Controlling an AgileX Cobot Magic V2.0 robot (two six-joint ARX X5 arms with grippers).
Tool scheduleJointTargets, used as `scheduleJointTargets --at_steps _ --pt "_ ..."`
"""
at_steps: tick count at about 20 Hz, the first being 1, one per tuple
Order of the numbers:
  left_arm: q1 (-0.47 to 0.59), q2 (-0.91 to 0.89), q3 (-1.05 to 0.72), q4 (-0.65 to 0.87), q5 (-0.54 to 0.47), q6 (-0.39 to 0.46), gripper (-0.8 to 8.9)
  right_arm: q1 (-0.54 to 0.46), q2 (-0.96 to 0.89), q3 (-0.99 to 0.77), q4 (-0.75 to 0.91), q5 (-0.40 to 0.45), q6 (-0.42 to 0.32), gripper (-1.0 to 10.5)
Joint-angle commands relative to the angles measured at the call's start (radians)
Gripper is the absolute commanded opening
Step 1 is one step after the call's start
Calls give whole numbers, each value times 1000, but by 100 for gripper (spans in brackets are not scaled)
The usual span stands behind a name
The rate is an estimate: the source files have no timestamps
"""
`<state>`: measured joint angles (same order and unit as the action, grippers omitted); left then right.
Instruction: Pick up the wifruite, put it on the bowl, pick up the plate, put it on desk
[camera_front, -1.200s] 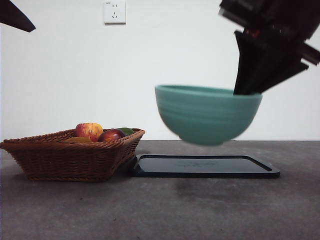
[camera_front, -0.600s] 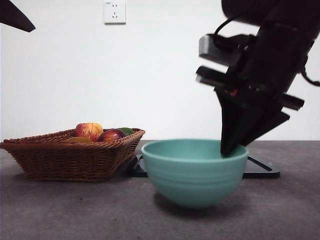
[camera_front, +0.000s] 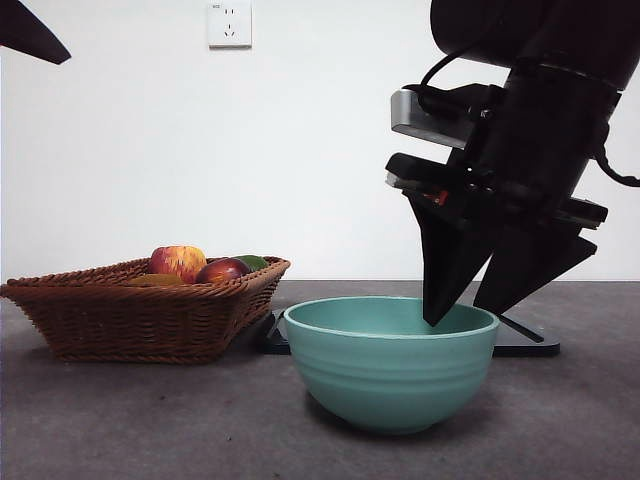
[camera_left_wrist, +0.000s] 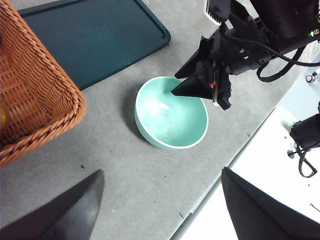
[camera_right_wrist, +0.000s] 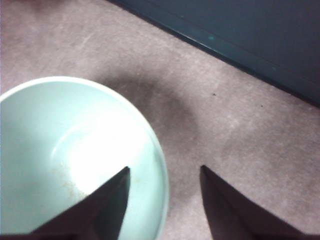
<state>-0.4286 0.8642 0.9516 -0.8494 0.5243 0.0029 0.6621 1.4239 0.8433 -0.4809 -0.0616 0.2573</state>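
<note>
White wall with a socket (camera_front: 229, 24) behind the grey counter (camera_front: 120, 420); teal bowl (camera_front: 391, 362) sits on the counter near its front edge, just ahead of a dark tray (camera_left_wrist: 90, 37); right pincer (camera_front: 478, 308) spread, one jaw inside the rim, the other outside, rim between them; bowl empty; wicker basket (camera_front: 140, 312) with fruit stands beside the tray; left pincer (camera_left_wrist: 160, 210) spread, well apart.
</note>
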Motion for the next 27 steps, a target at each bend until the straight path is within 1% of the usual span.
scheduleJointTargets --at_steps 1,5,8,10,13,16,18,22,27 --pt "-5 5 13 3 5 13 372 11 4 6 8 5 16 241" --pt "-5 5 13 4 5 13 372 11 -90 19 -22 11 12 243" --pt "-5 5 13 4 5 13 372 10 -198 48 -102 10 -11 243" --pt "-5 5 13 3 5 12 372 10 -282 55 -146 -5 -13 243" --pt "-5 5 13 2 5 12 372 10 -410 55 -208 -74 -16 243" --pt "-5 5 13 -2 5 12 372 10 -524 55 -286 -179 -22 243" --pt "-5 5 13 -7 5 12 372 10 -576 55 -336 -214 -22 243" --pt "-5 5 13 -20 5 12 372 10 -632 55 -373 -220 -22 242" --pt "-5 5 13 -20 5 12 372 10 -635 55 -373 -220 -22 243"
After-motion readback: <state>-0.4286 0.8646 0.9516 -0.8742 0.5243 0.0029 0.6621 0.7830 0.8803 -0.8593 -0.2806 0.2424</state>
